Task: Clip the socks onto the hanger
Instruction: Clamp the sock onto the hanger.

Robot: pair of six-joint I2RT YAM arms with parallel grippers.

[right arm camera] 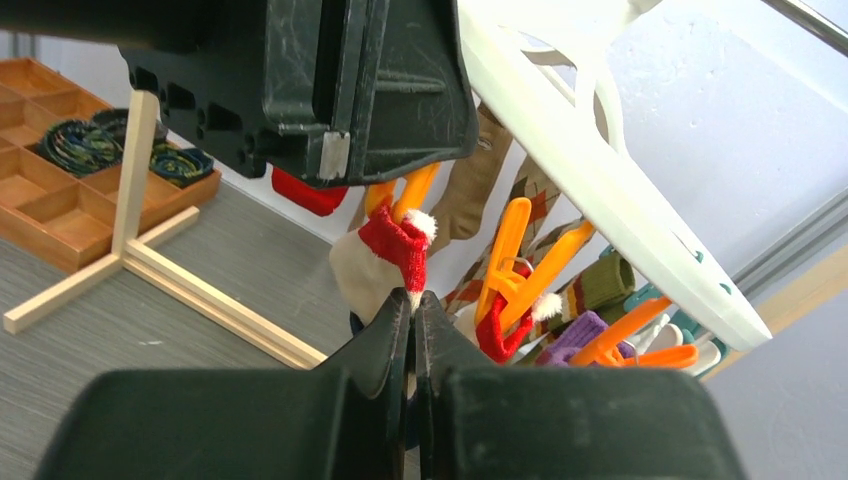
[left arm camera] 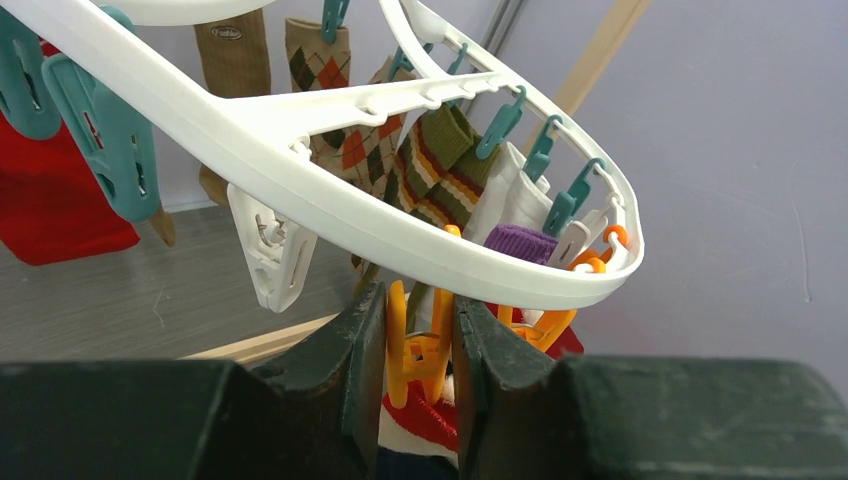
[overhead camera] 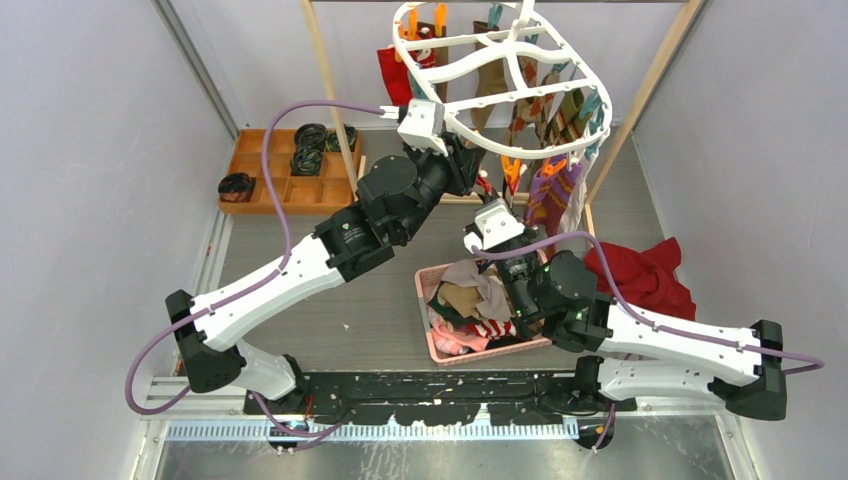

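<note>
- I'm seeing my left fingers (left arm camera: pixel 362 345) squeezing an orange peg (left arm camera: pixel 420 350) under the hanger (left arm camera: pixel 330 190) rim.
- My right fingers (right arm camera: pixel 388 340) are pinching a red-cuffed sock (right arm camera: pixel 390 245), holding it just below that peg.

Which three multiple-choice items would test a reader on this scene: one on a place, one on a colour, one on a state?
1. Where does the tray lie, as the robot sees it?
A. far left
B. far right
C. near edge, middle

2. What colour is the clip between the left tool's fingers?
A. teal
B. white
C. orange

3. How is the right tool?
A. wide open
B. shut on a sock
C. shut on nothing

Answers:
1 A: the top view shows it far from the bases, on the left.
2 C: the left wrist view shows an orange clip squeezed there.
3 B: its fingers meet on the sock just below its red cuff.
</note>
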